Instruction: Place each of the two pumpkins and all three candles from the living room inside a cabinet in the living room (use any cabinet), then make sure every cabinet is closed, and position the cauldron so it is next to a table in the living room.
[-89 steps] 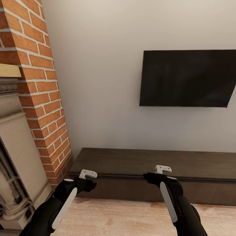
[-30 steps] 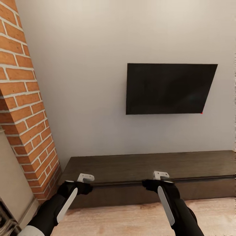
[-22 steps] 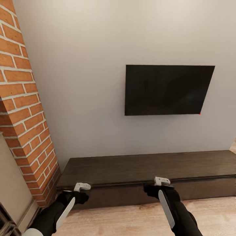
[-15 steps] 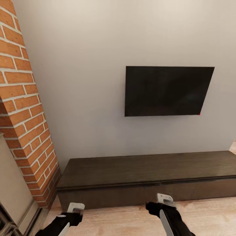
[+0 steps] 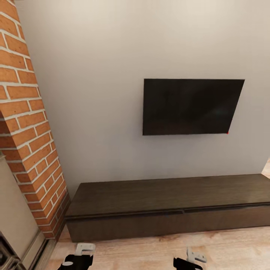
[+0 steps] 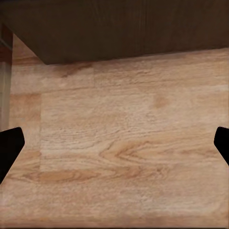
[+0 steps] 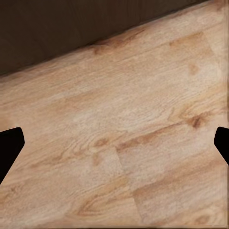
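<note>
1. We face the long, dark brown cabinet (image 5: 165, 210), which stands on the wood floor (image 5: 225, 247) against the pale wall (image 5: 97, 93); its drawer fronts sit flush and shut.
2. The cabinet's left end lies just beside the foot of the brick chimney (image 5: 26, 123), and its right end runs out past the head view's edge.
3. A black television (image 5: 191, 107) hangs on the wall above the right half of the cabinet, well apart from its top.
4. Our left gripper (image 5: 83, 252) shows at the lower edge of the head view, over the floor in front of the cabinet's left end; in the left wrist view its dark fingertips (image 6: 10, 148) stand wide apart with nothing between them, so its jaws are open.
5. Our right gripper (image 5: 194, 258) hangs over the floor in front of the cabinet's middle; its fingertips (image 7: 10, 145) are likewise spread and empty.
6. In both wrist views we see plank floor with a dark band, probably the cabinet's front, along one side.
</note>
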